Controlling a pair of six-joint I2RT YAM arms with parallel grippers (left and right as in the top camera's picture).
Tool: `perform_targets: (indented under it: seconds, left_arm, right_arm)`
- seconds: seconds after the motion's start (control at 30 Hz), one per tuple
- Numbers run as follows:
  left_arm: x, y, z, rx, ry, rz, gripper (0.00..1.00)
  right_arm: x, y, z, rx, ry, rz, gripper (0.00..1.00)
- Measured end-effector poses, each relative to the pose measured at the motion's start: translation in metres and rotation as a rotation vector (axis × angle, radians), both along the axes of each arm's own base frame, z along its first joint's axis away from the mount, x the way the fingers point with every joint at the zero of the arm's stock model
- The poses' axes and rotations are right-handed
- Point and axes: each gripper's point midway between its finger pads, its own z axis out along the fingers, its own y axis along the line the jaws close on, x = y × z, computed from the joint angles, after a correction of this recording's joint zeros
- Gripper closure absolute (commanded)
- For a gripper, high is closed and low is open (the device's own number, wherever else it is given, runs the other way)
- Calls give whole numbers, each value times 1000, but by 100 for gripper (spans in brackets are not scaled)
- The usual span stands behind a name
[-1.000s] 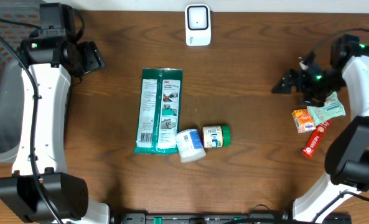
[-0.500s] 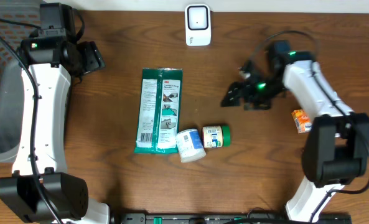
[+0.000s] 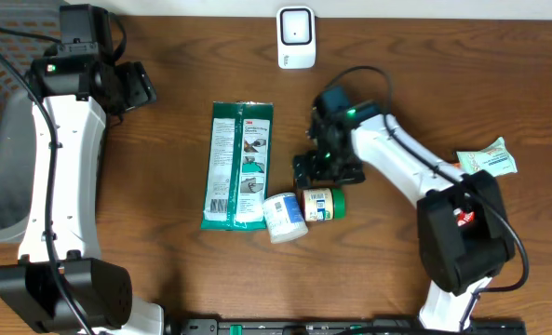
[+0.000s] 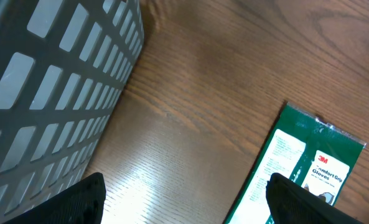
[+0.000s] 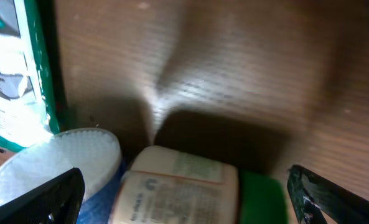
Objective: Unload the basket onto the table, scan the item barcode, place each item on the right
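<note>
Right arm has swung in from the far right edge of the worktop [image 3: 164,270] to the middle. The right end effector [image 3: 328,173] now hangs right over the small bottle [image 3: 323,204] with the green cap. Left arm hasn't shifted. The orange and red snack packets are mostly hidden under the right arm; the teal packet [image 3: 487,160] is clear at the right edge.

Right end effector: jaws spread fully wide, nothing between them. In the wrist view the fingers flank the bottle's label from above. Contact can't be confirmed, looks just short of it.

Left end effector [image 3: 131,88]: also wide open and empty, up by the grey basket [image 4: 47,93], well apart from everything else.

Layout:
- The bottle lies on its side, cap pointing right, touching or just beside the white-lidded tub [image 3: 285,216] on its left.
- The tub sits against the bottom corner of the green glove pack [image 3: 240,166].
- The white scanner [image 3: 295,37] stands at the top edge, well apart from the bottle.

Progress is early, by my read. The bottle looks like the chosen item, but it's not gripped or lifted, and no barcode has been shown to the scanner. Left to do:
- close on the bottle
- lift it clear of the tub
- carry it up to the scanner, barcode side facing it

Which face carries the barcode can't be told from here.
</note>
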Motion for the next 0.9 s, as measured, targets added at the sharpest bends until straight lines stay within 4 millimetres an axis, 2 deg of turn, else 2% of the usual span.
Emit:
perform_targets:
  seconds: [0.27, 0.53, 0.77, 0.9]
  left_arm:
    - [0, 0, 0, 0, 0, 0, 18]
    - [0, 0, 0, 0, 0, 0, 18]
    - [0, 0, 0, 0, 0, 0, 18]
    - [0, 0, 0, 0, 0, 0, 18]
  right_arm:
    - [-16, 5, -3, -81, 5, 46, 1]
    - [-24, -20, -1, -200, 29, 58, 1]
    - [-7, -13, 12, -184, -35, 80, 1]
    - [-5, -12, 13, -182, -41, 80, 1]
